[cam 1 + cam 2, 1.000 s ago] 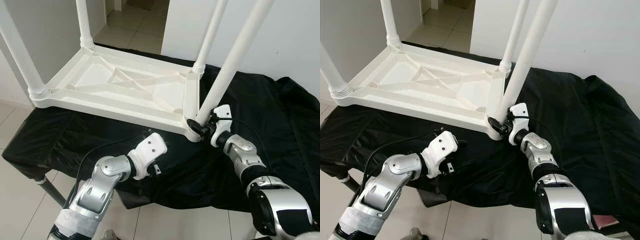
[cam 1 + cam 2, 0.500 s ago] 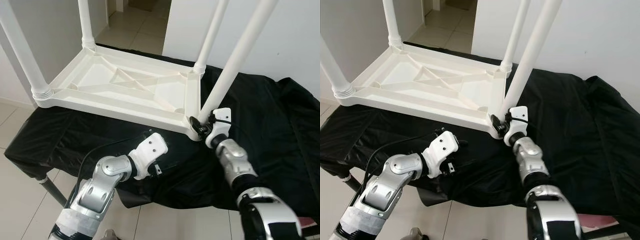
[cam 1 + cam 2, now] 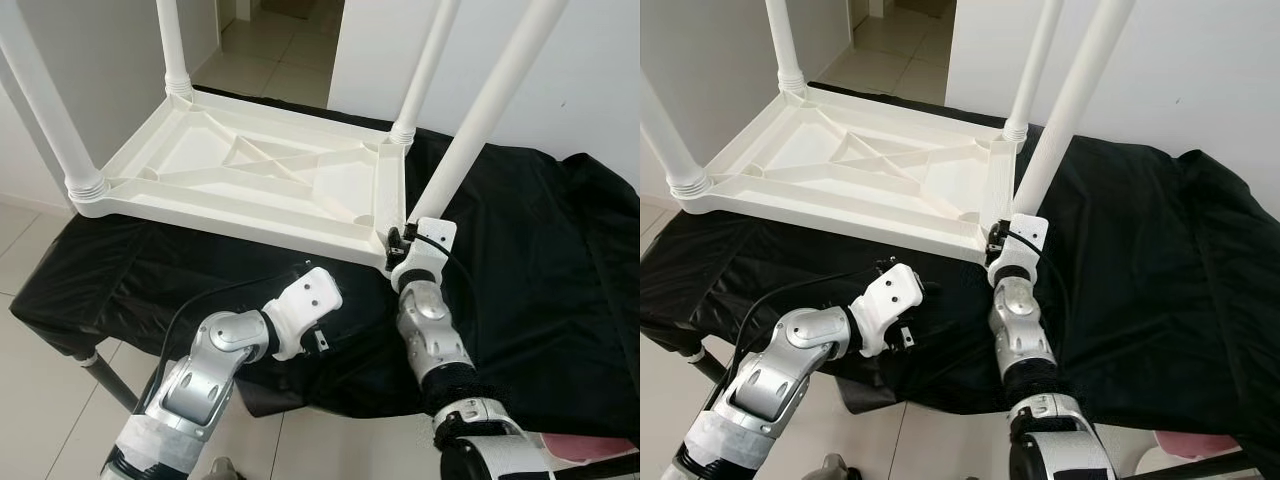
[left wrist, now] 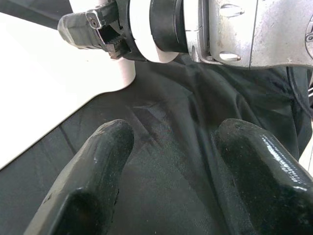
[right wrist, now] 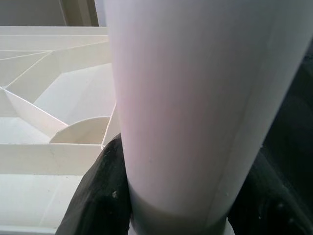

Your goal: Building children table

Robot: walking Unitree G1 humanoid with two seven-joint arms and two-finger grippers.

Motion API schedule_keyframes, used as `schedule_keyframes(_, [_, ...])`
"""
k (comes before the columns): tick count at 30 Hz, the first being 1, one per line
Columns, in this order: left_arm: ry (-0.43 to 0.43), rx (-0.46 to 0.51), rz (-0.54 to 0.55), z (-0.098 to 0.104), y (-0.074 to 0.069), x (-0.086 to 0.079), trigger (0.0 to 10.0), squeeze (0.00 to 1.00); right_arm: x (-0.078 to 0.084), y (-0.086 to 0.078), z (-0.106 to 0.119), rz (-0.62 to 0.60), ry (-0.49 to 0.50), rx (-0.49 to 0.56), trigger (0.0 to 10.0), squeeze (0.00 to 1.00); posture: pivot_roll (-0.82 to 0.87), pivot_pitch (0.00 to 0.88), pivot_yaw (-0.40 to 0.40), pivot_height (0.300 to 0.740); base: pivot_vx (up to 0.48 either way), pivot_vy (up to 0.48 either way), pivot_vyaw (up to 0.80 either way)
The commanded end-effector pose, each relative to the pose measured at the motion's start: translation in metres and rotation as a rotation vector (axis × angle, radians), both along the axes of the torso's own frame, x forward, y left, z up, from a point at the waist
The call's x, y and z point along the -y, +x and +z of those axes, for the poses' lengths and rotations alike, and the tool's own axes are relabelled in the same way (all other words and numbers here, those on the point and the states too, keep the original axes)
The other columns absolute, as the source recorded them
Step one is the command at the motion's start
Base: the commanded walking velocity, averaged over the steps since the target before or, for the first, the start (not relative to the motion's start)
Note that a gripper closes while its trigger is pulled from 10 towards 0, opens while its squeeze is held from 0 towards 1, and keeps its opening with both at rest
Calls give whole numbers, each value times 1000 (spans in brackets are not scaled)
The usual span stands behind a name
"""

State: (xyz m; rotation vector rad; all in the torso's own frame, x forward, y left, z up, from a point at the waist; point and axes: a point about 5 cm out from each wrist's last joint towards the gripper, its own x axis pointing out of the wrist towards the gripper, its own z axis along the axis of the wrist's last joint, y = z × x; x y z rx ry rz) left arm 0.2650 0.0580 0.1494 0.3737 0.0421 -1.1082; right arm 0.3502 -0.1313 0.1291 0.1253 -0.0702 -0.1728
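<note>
At table corner, right gripper (image 3: 398,240) now nearer.

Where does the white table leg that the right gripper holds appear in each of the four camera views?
Left eye view: table leg leans up and right from the tabletop's near right corner.
Right eye view: same, above the right gripper.
Left wrist view: not identifiable.
Right wrist view: leg, close up, between black fingers.
Shared landmark: that corner socket.

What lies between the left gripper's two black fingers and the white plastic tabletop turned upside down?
Bare black cloth lies between the open left gripper and the white plastic tabletop, as the left wrist view shows.
</note>
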Motion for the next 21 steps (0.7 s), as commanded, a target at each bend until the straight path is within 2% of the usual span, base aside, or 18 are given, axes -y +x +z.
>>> schedule_keyframes(1, [5, 6, 42, -3, 1, 1, 10000, 0, 6, -1, 8, -8, -23, 42, 10000, 0, 51, 66, -98, 740, 0, 0, 0])
schedule_keyframes(2, [-2, 17, 57, -2, 2, -1, 10000, 0, 7, -3, 8, 3, -36, 44, 10000, 0, 49, 67, -99, 740, 0, 0, 0])
schedule_keyframes(3, [-14, 28, 75, 0, 4, -2, 10000, 0, 7, -4, 9, 23, -35, 54, 10000, 341, 48, 67, -101, 740, 0, 0, 0])
schedule_keyframes(4, [-23, 35, 87, 1, 6, -3, 10000, 0, 7, -5, 9, 34, -33, 62, 10000, 341, 48, 67, -101, 740, 0, 0, 0])
schedule_keyframes(5, [-36, 42, 101, 4, 8, -3, 10000, 0, 7, -6, 9, 39, -38, 61, 10000, 1000, 48, 69, -104, 740, 0, 0, 0])
schedule_keyframes(9, [-47, 46, 110, 5, 9, -3, 10000, 0, 5, -8, 10, 48, -44, 67, 10000, 1000, 46, 73, -106, 740, 0, 0, 0])
schedule_keyframes(13, [-13, 39, 116, 0, 7, -5, 10000, 0, 1, -15, 8, 84, -52, 61, 10000, 1000, 48, 79, -119, 740, 0, 0, 0])
schedule_keyframes(19, [-29, 23, 171, -1, 7, -13, 10000, 0, 8, -32, 6, 85, -77, 62, 10000, 1000, 61, 95, -136, 740, 0, 0, 0])
schedule_keyframes(21, [-29, 23, 171, -1, 7, -13, 10000, 0, 8, -32, 6, 85, -77, 62, 10000, 1000, 61, 95, -136, 740, 0, 0, 0])
